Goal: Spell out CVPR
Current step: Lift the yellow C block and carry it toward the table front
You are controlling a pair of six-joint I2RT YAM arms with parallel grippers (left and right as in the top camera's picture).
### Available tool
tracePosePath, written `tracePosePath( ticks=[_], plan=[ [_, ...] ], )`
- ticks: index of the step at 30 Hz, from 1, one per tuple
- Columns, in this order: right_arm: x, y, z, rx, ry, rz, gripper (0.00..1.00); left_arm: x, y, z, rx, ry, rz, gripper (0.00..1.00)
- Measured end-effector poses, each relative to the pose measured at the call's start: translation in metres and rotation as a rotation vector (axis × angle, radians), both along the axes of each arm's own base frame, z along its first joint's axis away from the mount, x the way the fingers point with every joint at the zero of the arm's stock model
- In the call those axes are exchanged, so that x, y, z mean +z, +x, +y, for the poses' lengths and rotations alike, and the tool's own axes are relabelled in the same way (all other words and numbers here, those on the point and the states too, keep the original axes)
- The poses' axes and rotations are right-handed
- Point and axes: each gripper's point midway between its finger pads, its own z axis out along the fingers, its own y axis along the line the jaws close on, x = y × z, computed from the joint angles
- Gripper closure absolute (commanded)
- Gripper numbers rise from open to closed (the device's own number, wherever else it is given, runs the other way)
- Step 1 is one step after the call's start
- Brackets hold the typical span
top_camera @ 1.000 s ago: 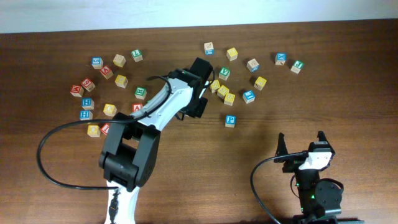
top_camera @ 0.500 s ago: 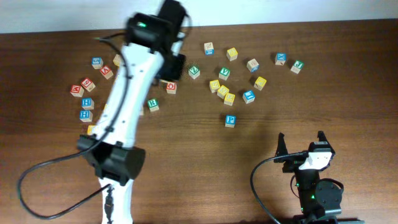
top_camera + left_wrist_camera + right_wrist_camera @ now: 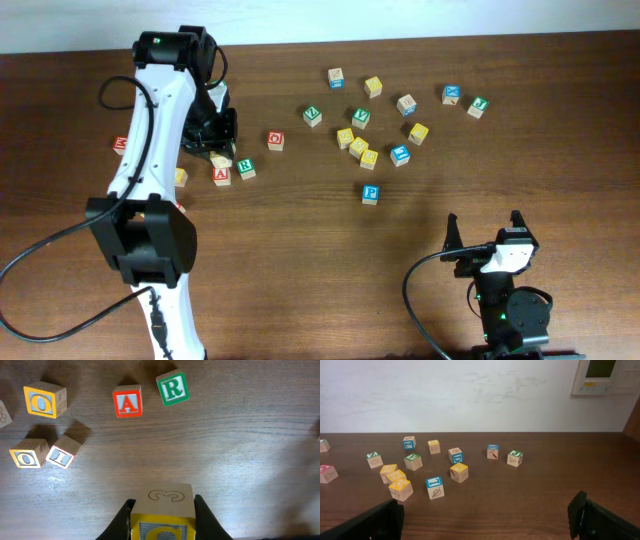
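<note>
In the left wrist view my left gripper [image 3: 162,522] is shut on the yellow C cube [image 3: 162,510], held well above the wood. The green R cube [image 3: 173,388] lies ahead, next to a red A cube [image 3: 128,401]. From overhead the left gripper [image 3: 214,138] hangs at the back left, close to the R cube [image 3: 245,168]. The blue P cube [image 3: 371,194] sits alone mid-table. Two green cubes [image 3: 313,116] [image 3: 360,117] lie further back; I cannot read which is the V. My right gripper [image 3: 483,228] rests open and empty at the front right.
A loose cluster of yellow, blue and green cubes [image 3: 370,155] lies at the back centre and right. A red O cube [image 3: 275,140] sits near the R. Yellow O cubes [image 3: 44,400] and a red I cube [image 3: 62,452] lie to the left of the left gripper.
My left arm has swung from the table's middle to the back left, carrying the cube. The right arm has not moved.
</note>
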Motion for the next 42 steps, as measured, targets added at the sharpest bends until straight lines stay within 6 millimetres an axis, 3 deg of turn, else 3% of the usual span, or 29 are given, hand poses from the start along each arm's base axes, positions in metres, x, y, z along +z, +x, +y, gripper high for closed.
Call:
tracePosePath(
  ticks=[3,4,6,8,10,12,14,16,18,22,28,36,42],
  plan=[
    [0.000,0.000,0.000,0.000,0.000,0.000,0.02,0.005,-0.001,-0.001,-0.002,-0.009,-0.012,0.84],
    [0.000,0.000,0.000,0.000,0.000,0.000,0.02,0.016,-0.007,-0.003,-0.003,-0.026,-0.032,0.84],
    [0.000,0.000,0.000,0.000,0.000,0.000,0.02,0.035,-0.020,-0.004,-0.006,-0.041,-0.066,0.85],
    [0.000,0.000,0.000,0.000,0.000,0.000,0.02,0.056,-0.046,-0.003,-0.009,-0.054,-0.096,0.84],
    [0.000,0.000,0.000,0.000,-0.001,0.000,0.02,0.061,-0.058,-0.005,-0.014,-0.063,-0.137,0.83],
    [0.000,0.000,0.000,0.000,0.000,0.000,0.02,0.049,-0.061,-0.009,-0.009,-0.065,-0.136,0.83],
    [0.000,0.000,0.000,0.000,0.000,0.000,0.02,0.015,-0.054,-0.021,-0.001,-0.066,-0.136,0.80],
    [0.000,0.000,0.000,0.000,0.000,0.000,0.02,-0.033,-0.059,-0.040,-0.005,-0.063,-0.104,0.79],
    [0.000,0.000,0.000,0.000,0.000,0.000,0.02,-0.062,-0.063,-0.056,-0.017,-0.059,-0.104,0.80],
    [0.000,0.000,0.000,0.000,0.000,0.000,0.02,-0.097,-0.068,-0.060,0.017,0.057,-0.155,0.82],
    [0.000,0.000,0.000,0.000,0.000,0.000,0.02,-0.124,-0.099,-0.046,0.088,0.133,-0.074,0.84],
    [0.000,0.000,0.000,0.000,0.000,0.000,0.02,-0.131,-0.143,-0.064,-0.003,0.143,0.046,0.82],
    [0.000,0.000,0.000,0.000,0.000,0.000,0.02,-0.145,-0.163,-0.061,-0.028,0.164,0.086,0.77]
  ],
)
